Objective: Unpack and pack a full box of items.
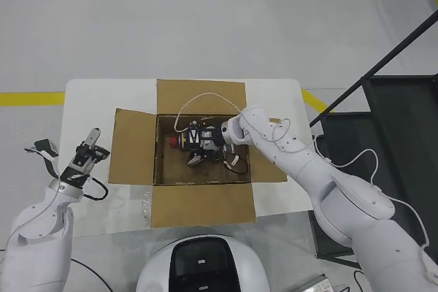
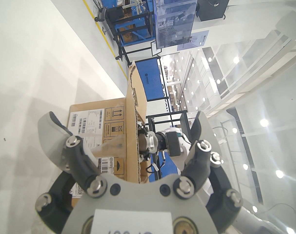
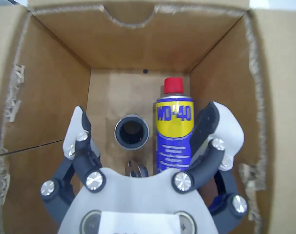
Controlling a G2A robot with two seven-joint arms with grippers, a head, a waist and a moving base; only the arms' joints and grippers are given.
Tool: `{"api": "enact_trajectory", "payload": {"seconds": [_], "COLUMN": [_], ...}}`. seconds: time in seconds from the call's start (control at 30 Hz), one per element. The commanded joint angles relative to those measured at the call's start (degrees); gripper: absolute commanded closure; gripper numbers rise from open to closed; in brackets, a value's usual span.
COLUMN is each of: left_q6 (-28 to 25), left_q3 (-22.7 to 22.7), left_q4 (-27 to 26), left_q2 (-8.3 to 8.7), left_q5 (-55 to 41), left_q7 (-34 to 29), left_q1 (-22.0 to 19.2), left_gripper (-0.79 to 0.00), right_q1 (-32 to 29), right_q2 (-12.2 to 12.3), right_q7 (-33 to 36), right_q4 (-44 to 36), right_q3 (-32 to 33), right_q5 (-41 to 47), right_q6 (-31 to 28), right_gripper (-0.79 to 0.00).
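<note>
The right gripper [image 3: 145,113] is down inside the open box [image 3: 138,44], and its two fingers are spread wide with nothing in them. Right under it, on the box floor, is the spray can [image 3: 174,127]. The can seems to lie flat beside one wall, with its long side running straight away from the wrist and its red cap at the far end. It sits between the fingers, but much closer to one finger than the other, so I think the gripper must slide a little sideways before it can close on the can's round sides. A dark ring [image 3: 131,131] stands just beside the can (a finger could bump it). The left gripper [image 1: 95,142] is outside the box over the table [image 1: 102,102], also wide and empty, so the right arm is far nearer. The can has a yellow and blue label with big letters. White stickers [image 2: 89,122] with bar codes and arrow signs are on the box's outer wall.
</note>
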Motion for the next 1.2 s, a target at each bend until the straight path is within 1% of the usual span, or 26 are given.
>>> {"api": "enact_trajectory", "payload": {"seconds": [0.0, 0.1, 0.23, 0.37, 0.43, 0.5, 0.57, 0.67, 0.73, 0.9, 1.0, 1.1, 1.17], "left_q6": [0.3, 0.7, 0.7, -0.9, -1.9, -1.8, -1.9, -3.5, -3.4, -3.6, -2.9, -1.9, -1.3], "left_q3": [0.0, 0.1, 0.8, 2.4, 2.7, 3.2, 3.5, 3.8, 4.3, 6.1, 8.3, 10.7, 12.0], "left_q4": [0.4, 1.8, 3.9, 4.3, 3.9, 3.5, 2.4, -0.5, -2.6, -6.6, -7.0, -6.0, -5.1], "left_q2": [0.09, 0.2, 0.29, 0.41, 0.48, 0.49, 0.57, 0.72, 0.76, 0.86, 0.82, 0.72, 0.67], "left_q5": [0.3, 0.5, -0.3, -2.0, -3.0, -5.4, -7.6, -9.3, -12.0, -11.6, -9.3, -7.7, -7.1], "left_q7": [0.2, 0.2, -1.1, -5.4, -7.0, -8.7, -10.8, -13.5, -15.5, -16.8, -16.4, -16.0, -16.0], "left_q1": [-0.2, -0.9, -2.1, -2.9, -3.0, -3.3, -3.5, -3.2, -2.9, -3.0, -4.2, -5.7, -6.6], "left_gripper": [-0.785, -0.785, -0.785, -0.785, -0.785, -0.785, -0.785, -0.785, -0.785, -0.785, -0.785, -0.785, -0.785], "right_q1": [-1.7, -6.0, -15.2, -25.9, -30.6, -34.9, -34.9, -34.9, -34.9, -34.9, -34.9, -35.1, -36.6], "right_q2": [2.1, 5.7, 10.8, 15.3, 17.2, 18.6, 18.6, 18.6, 18.6, 18.6, 18.6, 18.5, 18.8], "right_q7": [-0.5, 0.1, 4.1, 10.5, 14.5, 17.4, 17.4, 17.4, 17.4, 17.4, 17.4, 17.3, 16.5], "right_q4": [-5.4, -13.9, -27.0, -37.9, -42.7, -46.5, -46.5, -46.5, -46.5, -46.5, -46.5, -46.4, -45.8], "right_q3": [2.6, 7.9, 16.5, 26.5, 31.1, 35.1, 35.1, 35.1, 35.1, 35.1, 35.1, 35.1, 36.3], "right_q5": [-0.3, 0.4, 4.2, 12.6, 16.7, 21.3, 21.3, 21.3, 21.3, 21.3, 21.3, 21.5, 23.8], "right_q6": [-0.9, -3.1, -3.1, -3.1, -3.1, -3.1, -3.1, -3.1, -3.1, -3.1, -3.1, -2.8, -2.7], "right_gripper": [-0.785, -0.785, -0.785, -0.785, -0.785, -0.785, -0.785, -0.785, -0.785, -0.785, -0.785, -0.785, -0.785]}}
